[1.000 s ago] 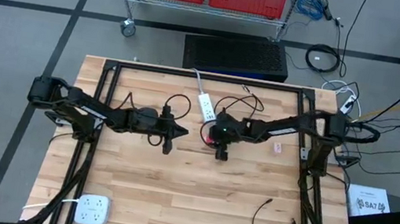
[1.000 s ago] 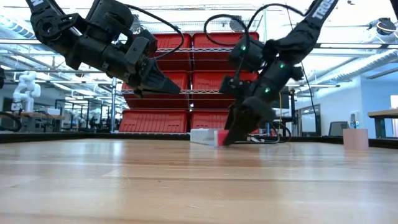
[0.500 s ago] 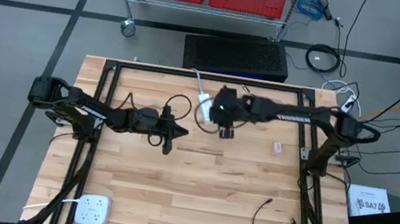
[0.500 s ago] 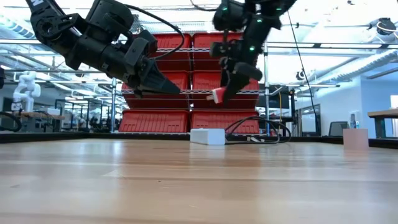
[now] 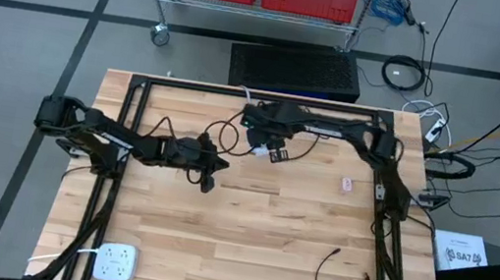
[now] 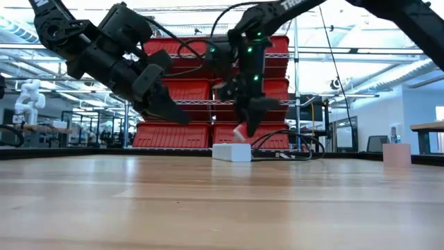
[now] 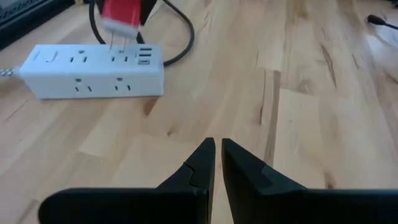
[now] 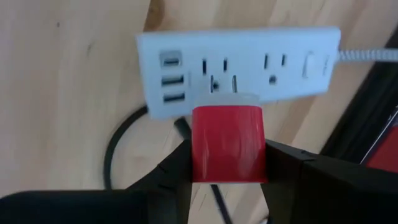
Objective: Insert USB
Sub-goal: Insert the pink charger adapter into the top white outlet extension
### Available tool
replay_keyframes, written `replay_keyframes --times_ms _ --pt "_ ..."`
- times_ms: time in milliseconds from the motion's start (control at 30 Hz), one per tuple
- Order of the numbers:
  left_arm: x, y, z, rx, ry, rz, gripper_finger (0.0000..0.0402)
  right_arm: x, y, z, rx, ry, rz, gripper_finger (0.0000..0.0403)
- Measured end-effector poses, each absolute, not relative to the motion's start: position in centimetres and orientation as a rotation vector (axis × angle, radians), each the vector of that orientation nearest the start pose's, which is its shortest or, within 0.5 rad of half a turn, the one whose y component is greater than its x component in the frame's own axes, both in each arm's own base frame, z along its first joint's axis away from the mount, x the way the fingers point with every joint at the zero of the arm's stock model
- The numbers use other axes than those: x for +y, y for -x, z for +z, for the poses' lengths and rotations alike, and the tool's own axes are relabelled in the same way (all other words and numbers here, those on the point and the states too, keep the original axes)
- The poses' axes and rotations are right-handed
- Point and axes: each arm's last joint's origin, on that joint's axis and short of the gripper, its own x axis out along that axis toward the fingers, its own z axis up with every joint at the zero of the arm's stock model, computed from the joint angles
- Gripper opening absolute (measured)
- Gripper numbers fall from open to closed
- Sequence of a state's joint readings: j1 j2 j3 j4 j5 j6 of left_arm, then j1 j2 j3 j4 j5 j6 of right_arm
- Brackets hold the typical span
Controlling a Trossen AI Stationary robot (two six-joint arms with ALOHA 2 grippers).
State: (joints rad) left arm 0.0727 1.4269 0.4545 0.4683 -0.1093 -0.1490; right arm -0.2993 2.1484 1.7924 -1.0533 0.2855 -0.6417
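Right gripper (image 8: 227,163), closed on the red plastic charger block (image 8: 228,144), hung over the white power strip (image 8: 239,68) so its prongs faced an outlet; left gripper (image 7: 217,153), nearly shut and empty, waited nearby.

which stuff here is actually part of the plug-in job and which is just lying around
In the job:
- red plug block, held in the right gripper
- white power strip, right under it
- left gripper, waiting beside it, fingers nearly shut, empty

Lying about:
- second white outlet block, near table corner
- loose black cable
- small pink item
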Motion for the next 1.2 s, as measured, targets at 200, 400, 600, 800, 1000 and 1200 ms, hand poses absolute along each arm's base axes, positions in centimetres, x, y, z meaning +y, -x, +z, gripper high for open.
replay_keyframes --times_ms 200,400,600,800,1000,1200 --pt "2.2 -25.3 14.9 0.500 0.138 0.217 0.0035 -13.7 -41.6 19.5 1.578 0.518 0.013 0.0119" --pt "2.2 -25.3 14.9 0.500 0.138 0.217 0.0035 -13.3 -41.6 19.9 1.594 0.516 0.056 0.0119" --pt "2.2 -25.3 14.9 0.496 0.160 0.223 0.0035 -12.1 -41.7 20.2 1.573 0.450 0.085 0.0119" --pt "2.2 -25.3 14.9 0.493 0.163 0.223 0.0035 -10.5 -40.7 22.1 1.556 0.240 0.117 0.0119" --pt "2.0 -25.3 14.9 0.500 0.176 0.176 0.0035 -7.6 -41.5 20.3 1.388 0.054 0.224 0.0119" --pt "1.7 -25.3 14.8 0.510 0.174 0.162 0.0039 -4.1 -41.7 14.3 1.233 0.033 0.232 0.0119"
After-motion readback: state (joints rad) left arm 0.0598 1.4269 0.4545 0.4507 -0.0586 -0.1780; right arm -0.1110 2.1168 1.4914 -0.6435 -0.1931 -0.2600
